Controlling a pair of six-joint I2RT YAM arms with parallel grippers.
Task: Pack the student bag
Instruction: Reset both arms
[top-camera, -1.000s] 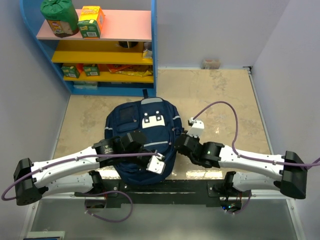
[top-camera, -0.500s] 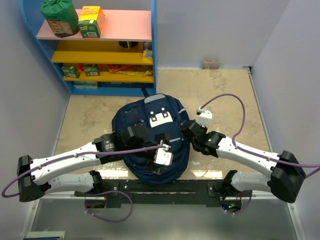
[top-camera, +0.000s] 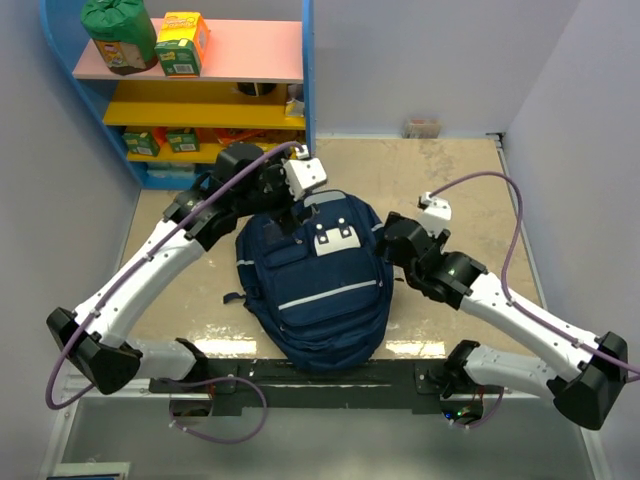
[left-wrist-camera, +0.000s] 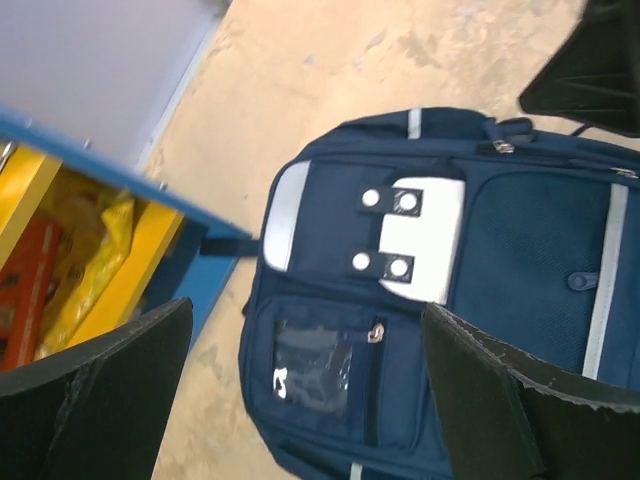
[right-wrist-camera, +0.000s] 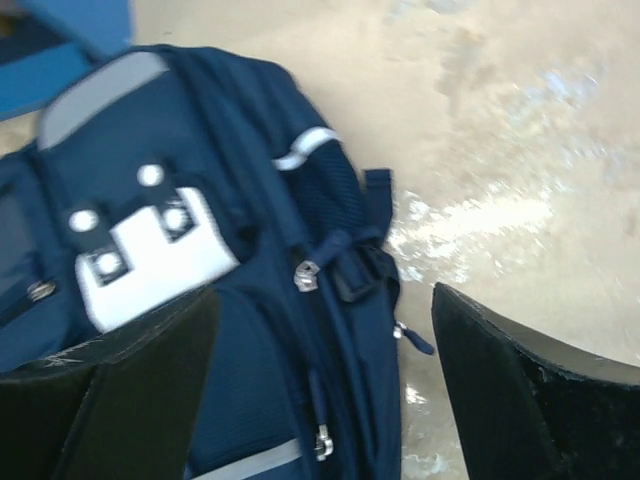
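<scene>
Left claw (left-wrist-camera: 308, 310) and right claw (right-wrist-camera: 325, 295) gape empty by the student bag (top-camera: 315, 300), partly cropped in both wrist views.

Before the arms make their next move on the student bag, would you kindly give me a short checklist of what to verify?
1. Student bag lying flat on the table, front up: ok.
2. Left gripper open, holding nothing: ok.
3. Right gripper open, holding nothing: ok.
4. A compartment open for loading: none looks open, not ok.
5. Zipper pull in plain sight on the bag's edge nearest the right arm: ok.
</scene>
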